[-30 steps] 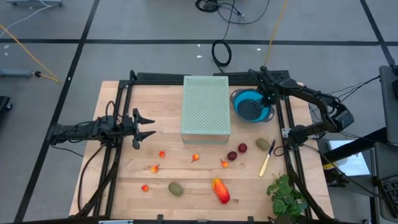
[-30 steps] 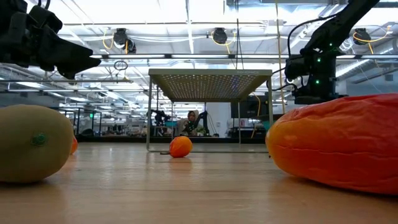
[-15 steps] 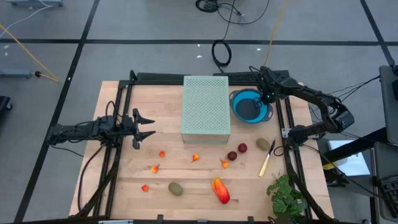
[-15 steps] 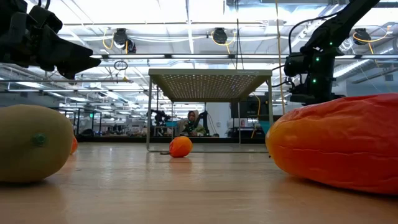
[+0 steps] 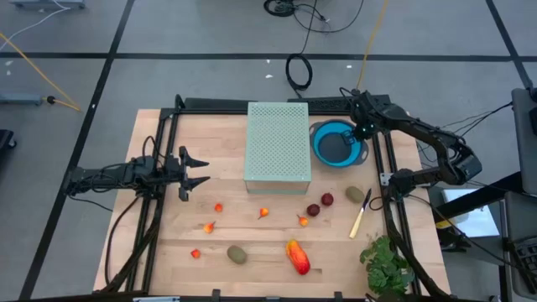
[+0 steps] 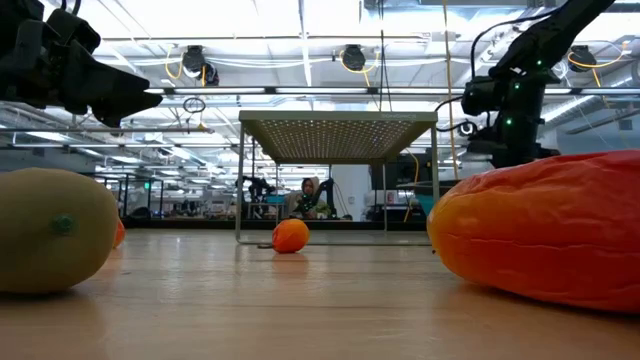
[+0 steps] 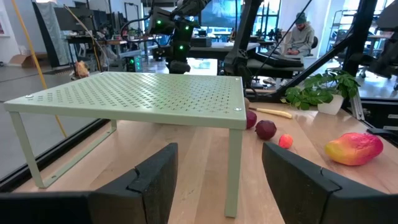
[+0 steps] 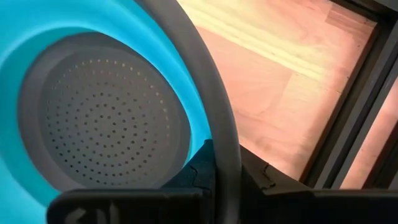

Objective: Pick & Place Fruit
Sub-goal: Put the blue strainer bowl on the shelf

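From above, the right gripper [image 5: 362, 131] is clamped shut on the grey rim of the blue colander [image 5: 337, 143], just beside the green perforated shelf [image 5: 278, 147]. The left gripper [image 5: 195, 171] hovers off the shelf's other side, jaws apart, empty. The fruit [image 5: 297, 257] lies scattered in front of the shelf: tiny orange-red bits, two dark red balls, brownish-green ovals, one glossy orange-red oblong. At table level that oblong [image 6: 545, 235] looms large. The right wrist view shows the rim [image 8: 211, 118] pinched.

Bright overhead ceiling lights [image 6: 352, 57], soft shadows, blurred foreground fruit [image 6: 545, 230].
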You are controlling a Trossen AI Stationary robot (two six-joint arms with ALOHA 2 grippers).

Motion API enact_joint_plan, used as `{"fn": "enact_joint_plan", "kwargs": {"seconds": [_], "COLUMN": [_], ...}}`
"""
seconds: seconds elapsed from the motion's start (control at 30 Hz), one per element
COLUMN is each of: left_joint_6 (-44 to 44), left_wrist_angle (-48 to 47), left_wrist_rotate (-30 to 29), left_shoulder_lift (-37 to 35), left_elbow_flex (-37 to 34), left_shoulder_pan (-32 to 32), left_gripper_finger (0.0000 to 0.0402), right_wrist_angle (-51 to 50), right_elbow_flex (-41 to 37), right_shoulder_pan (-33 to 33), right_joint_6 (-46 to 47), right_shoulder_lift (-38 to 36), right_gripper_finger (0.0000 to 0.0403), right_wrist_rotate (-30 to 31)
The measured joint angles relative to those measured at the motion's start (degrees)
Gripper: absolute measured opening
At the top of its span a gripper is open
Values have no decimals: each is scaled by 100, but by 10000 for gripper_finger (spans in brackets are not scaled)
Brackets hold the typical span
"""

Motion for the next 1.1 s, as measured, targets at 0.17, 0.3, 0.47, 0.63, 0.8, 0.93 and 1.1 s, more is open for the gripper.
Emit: {"fn": "enact_joint_plan", "kwargs": {"seconds": [0.17,0.3,0.47,0.63,0.8,0.93,1.1], "left_joint_6": [-2,-2,0,-2,-2,-2,-2], "left_wrist_angle": [0,0,0,0,0,0,-1], "left_wrist_rotate": [0,2,4,4,7,7,7], "left_shoulder_lift": [0,0,0,0,0,0,0], "left_elbow_flex": [-1,-2,0,-1,0,0,0], "left_shoulder_pan": [1,2,0,1,1,1,1], "left_gripper_finger": [234,234,234,234,234,234,234], "right_wrist_angle": [-234,-393,-431,-433,-473,-495,-545], "right_elbow_flex": [148,238,247,250,341,414,478], "right_shoulder_pan": [0,0,0,0,-39,-128,-174], "right_joint_6": [119,126,124,128,271,360,382], "right_shoulder_lift": [2,3,2,2,2,0,-2], "right_gripper_finger": [11,10,10,10,10,9,9], "right_wrist_rotate": [-27,-32,-28,-24,-27,-149,-285]}}
